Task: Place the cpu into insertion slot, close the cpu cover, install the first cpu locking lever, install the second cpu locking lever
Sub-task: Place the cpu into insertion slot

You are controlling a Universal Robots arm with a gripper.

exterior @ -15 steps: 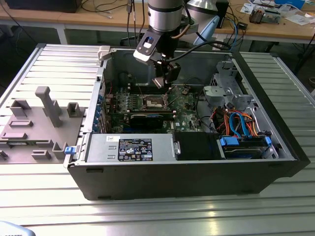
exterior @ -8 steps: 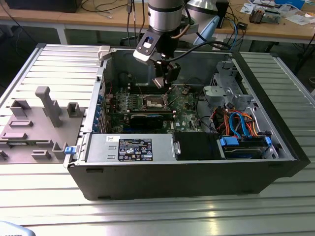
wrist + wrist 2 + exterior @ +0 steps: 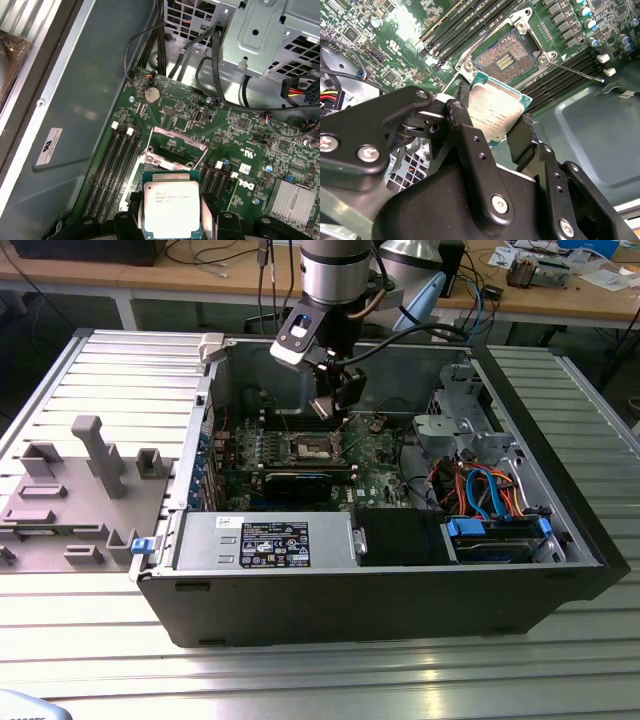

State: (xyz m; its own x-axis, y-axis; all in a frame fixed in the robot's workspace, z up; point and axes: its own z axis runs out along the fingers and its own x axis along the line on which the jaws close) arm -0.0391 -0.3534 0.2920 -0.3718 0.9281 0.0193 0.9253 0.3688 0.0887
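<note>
I see gripper clamped on flat square cpu, matte silver top, green rim, near dark metal-rimmed insertion slot.

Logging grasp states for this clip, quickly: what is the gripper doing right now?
Gripper: shut on the small, flat, square cpu with a silver-grey metal top.

The arm is a smooth silver-grey cylinder with a dark band, a pale grey box with a blue spot mounted beside it, black cables looping off, and a matt black gripper of jointed links fastened with silvery screws.
</note>
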